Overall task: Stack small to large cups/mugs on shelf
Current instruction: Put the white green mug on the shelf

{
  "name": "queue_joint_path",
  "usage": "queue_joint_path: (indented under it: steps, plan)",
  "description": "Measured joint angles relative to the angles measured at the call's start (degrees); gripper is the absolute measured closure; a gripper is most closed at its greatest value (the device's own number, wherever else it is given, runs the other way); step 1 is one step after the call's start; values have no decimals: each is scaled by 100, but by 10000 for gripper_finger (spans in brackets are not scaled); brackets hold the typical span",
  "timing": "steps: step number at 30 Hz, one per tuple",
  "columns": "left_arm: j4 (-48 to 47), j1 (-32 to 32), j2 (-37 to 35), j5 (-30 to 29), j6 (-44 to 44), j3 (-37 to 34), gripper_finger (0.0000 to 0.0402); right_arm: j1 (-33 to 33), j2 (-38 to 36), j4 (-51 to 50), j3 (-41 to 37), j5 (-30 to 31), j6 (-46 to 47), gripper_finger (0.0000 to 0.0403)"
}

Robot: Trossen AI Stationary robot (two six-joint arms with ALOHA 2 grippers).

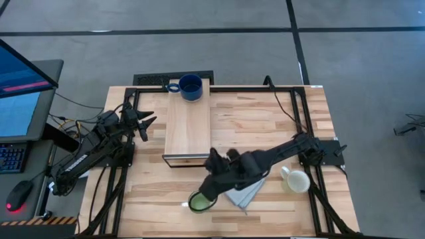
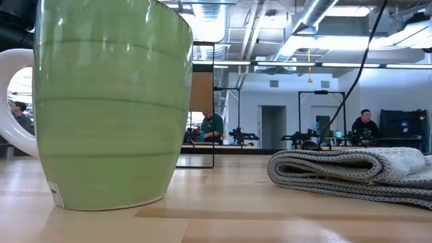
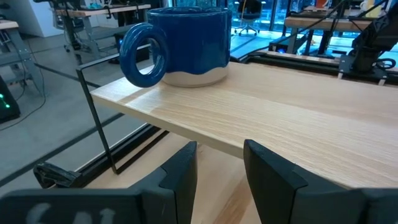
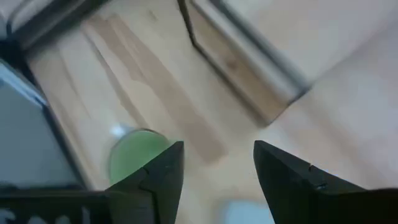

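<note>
The dark blue mug (image 1: 190, 87) (image 3: 186, 40) stands upright on the far end of the shelf's plank top (image 1: 188, 126) (image 3: 280, 112). The light green mug (image 1: 198, 201) (image 2: 111, 101) (image 4: 134, 158) stands upright on the table near its near edge. The white mug (image 1: 295, 180) sits on the table's right side. My right gripper (image 1: 209, 182) (image 4: 214, 171) is open and hovers high above the table near the green mug, without touching it. My left gripper (image 1: 143, 123) (image 3: 217, 168) is open, left of the shelf, and points at the blue mug.
A folded grey cloth (image 1: 246, 192) (image 2: 358, 172) lies between the green and white mugs, under my right arm. A dark metal frame (image 1: 292, 89) runs along the table's edges. People sit at benches in the room beyond the table.
</note>
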Motion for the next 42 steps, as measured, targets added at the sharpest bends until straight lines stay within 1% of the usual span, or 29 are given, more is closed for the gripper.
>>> queue_joint_path:
  steps: [1, 2, 3, 5, 7, 9, 11, 15, 19, 23, 26, 28, 32, 37, 40, 42]
  plan:
    - [0, 0, 0, 0, 0, 0, 278, 2, -113, -216, -16, 179, -432, 188]
    - [0, 0, 0, -2, 0, 0, 278, 2, -224, -184, -71, 492, -763, 188]
    - [0, 2, 0, -2, 0, 0, 278, 0, -347, -167, -97, 921, -977, 188]
    - [2, 0, 3, 9, 0, 0, 278, -30, -603, -647, -132, 1693, -1270, 188]
    - [-1, 0, 19, 64, -7, 0, 278, -109, -847, -788, -118, 2109, -1698, 187]
    - [7, 0, 40, 84, -22, 0, 278, -200, -1100, -1073, -133, 2314, -2198, 187]
    - [5, 0, 50, 99, -36, 0, 278, -343, -1351, -1073, -123, 2515, -2711, 187]
    - [20, 0, 50, 98, -46, 0, 278, -804, -1918, -1072, -124, 2576, -3635, 187]
    - [20, 0, 50, 92, -18, 0, 278, -1496, -2436, -1066, -127, 2403, -4210, 187]
    - [20, 0, 50, 92, -9, 1, 278, -2200, -2818, -1016, -163, 1857, -4467, 187]
    - [20, 0, 50, 92, -7, 0, 278, -2593, -3167, -453, -571, 1644, -4877, 187]
    - [20, 0, 50, 90, -7, 0, 278, -2814, -3457, 173, -1114, 1399, -5314, 187]
    - [20, 0, 50, 96, -7, 0, 278, -3353, -4247, 1517, -2612, 402, -6032, 187]
    - [21, 0, 50, 96, -24, 0, 278, -3976, -5599, 2581, -4560, -314, -6000, 187]
    - [20, 0, 50, 98, -27, 0, 278, -4157, -6504, 3159, -5659, -653, -5795, 187]
    - [20, 0, 50, 98, -29, 0, 278, -4186, -7159, 3638, -6424, -751, -5751, 187]
